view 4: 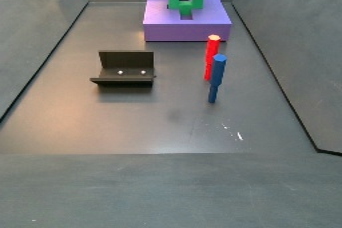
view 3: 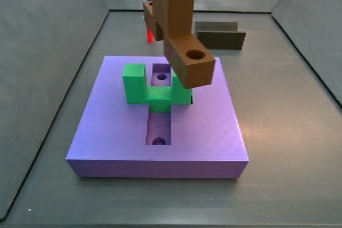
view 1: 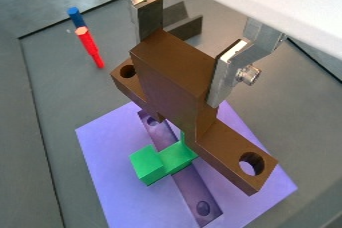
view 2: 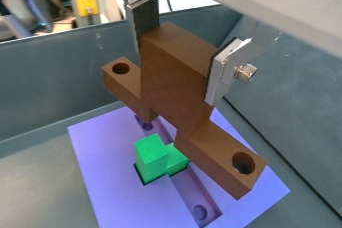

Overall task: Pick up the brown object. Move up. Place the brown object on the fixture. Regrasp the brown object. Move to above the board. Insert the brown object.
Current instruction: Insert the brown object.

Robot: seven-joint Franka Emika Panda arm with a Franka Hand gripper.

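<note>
My gripper (view 1: 187, 50) is shut on the brown object (view 1: 174, 77), a flat brown bar with a crosspiece and round holes, and its silver fingers (view 2: 227, 70) clamp the bar's sides. The bar hangs tilted over the purple board (view 3: 120, 132), with its lower holed end (view 3: 195, 68) just above the green U-shaped block (view 3: 140, 84) and the slot (view 3: 159, 122). I cannot tell whether it touches the block. The fixture (view 4: 124, 70), a dark L-shaped bracket, stands apart on the floor, also seen behind the bar as the fixture (view 1: 171, 22).
A red peg (view 4: 211, 56) and a blue peg (view 4: 217, 80) stand upright on the grey floor off to one side of the fixture. Grey bin walls (view 2: 67, 82) surround the work area.
</note>
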